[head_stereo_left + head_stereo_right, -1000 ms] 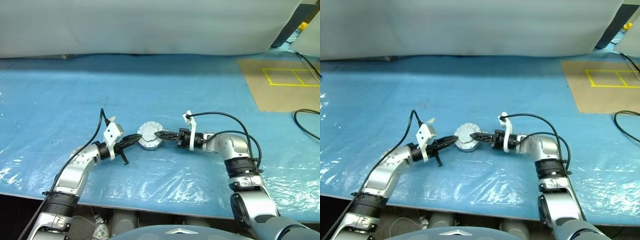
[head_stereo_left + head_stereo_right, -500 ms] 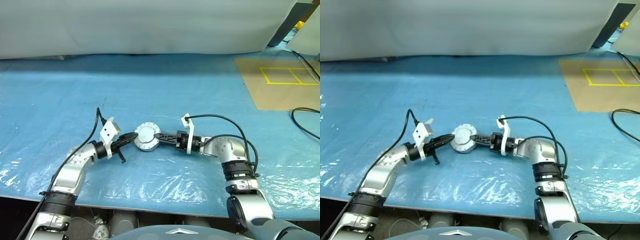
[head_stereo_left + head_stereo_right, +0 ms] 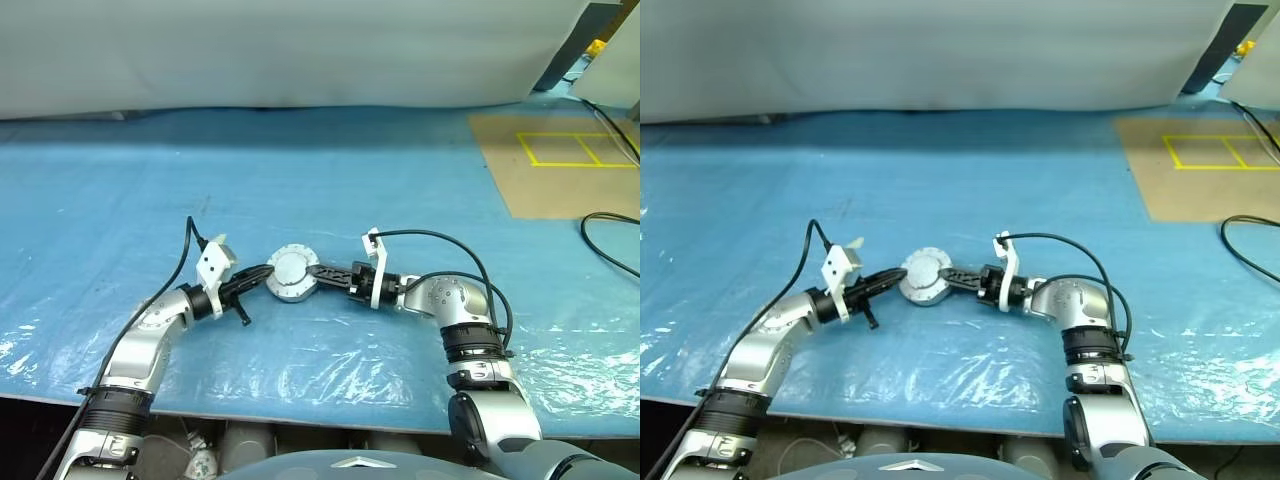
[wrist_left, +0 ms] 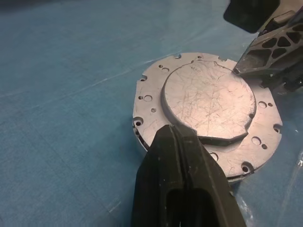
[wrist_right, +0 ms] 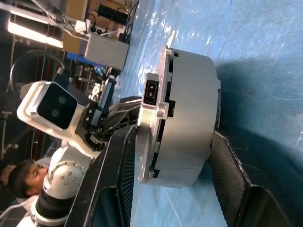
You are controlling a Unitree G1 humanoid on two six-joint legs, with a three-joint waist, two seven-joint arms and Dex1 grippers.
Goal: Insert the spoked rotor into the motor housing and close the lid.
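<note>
The round grey motor housing (image 3: 291,274) is held above the blue sheet between my two grippers. Its top face (image 4: 203,101) is a flat plate with small holes and a raised disc; I cannot tell whether that plate is the lid. My left gripper (image 3: 262,276) is shut, its tip (image 4: 177,130) touching the housing's left edge. From the right, my right gripper (image 3: 313,270) holds the housing (image 5: 187,113), with one finger (image 5: 113,179) on the top plate and the other under the body. The spoked rotor is out of view.
A brown board (image 3: 560,170) with yellow taped squares lies at the back right, and a black cable (image 3: 610,240) curls beside it. A white sheet (image 3: 300,50) hangs behind the table. The table's front edge (image 3: 300,400) runs just below my arms. A person (image 5: 19,182) is beyond my left arm.
My right gripper's fingers have closed in on the housing. Both arms have stayed about where they were; the whole picture has shifted a little.
</note>
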